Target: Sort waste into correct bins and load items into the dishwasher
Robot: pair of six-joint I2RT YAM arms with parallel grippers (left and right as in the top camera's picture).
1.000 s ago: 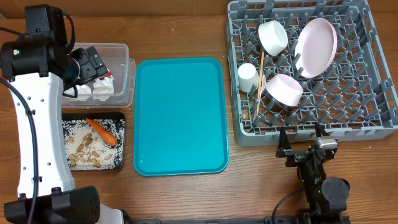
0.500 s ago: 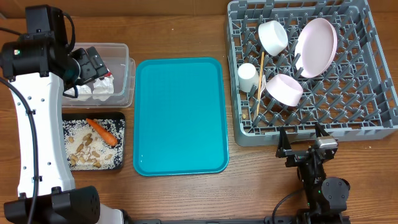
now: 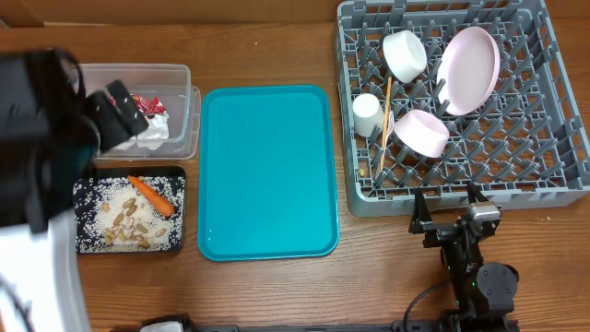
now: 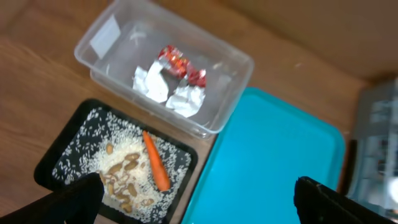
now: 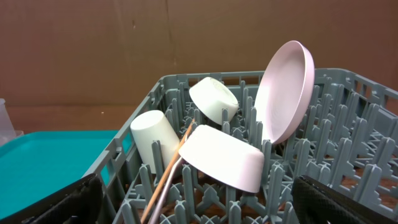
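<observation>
The clear tub [image 3: 181,79] holds white napkins [image 3: 152,129] and the red wrapper [image 3: 147,102]. The black tray [image 3: 179,201] holds the carrot [image 3: 150,195] and rice scraps [image 3: 124,226]. My left gripper [image 3: 115,109] is blurred, open and empty, above the tub's left end. Its wrist view [image 4: 196,190] shows the tub [image 4: 99,37], wrapper [image 4: 180,62], napkins [image 4: 163,90] and carrot [image 4: 155,165]. The grey rack [image 3: 553,184] holds the plate [image 3: 468,69], two bowls [image 3: 406,53] [image 3: 422,132], the cup [image 3: 367,112] and the chopstick [image 3: 386,111]. My right gripper [image 3: 454,205] is open at the rack's front edge.
The teal serving tray [image 3: 267,171] lies between the bins and the rack. The left arm's large blurred body fills the overhead view's left edge. In the right wrist view [image 5: 196,193] the rack's dishes stand close ahead.
My left arm has risen toward the camera and blurred. Its gripper has shifted slightly left, still partly covering the tub. The right arm has not moved.
</observation>
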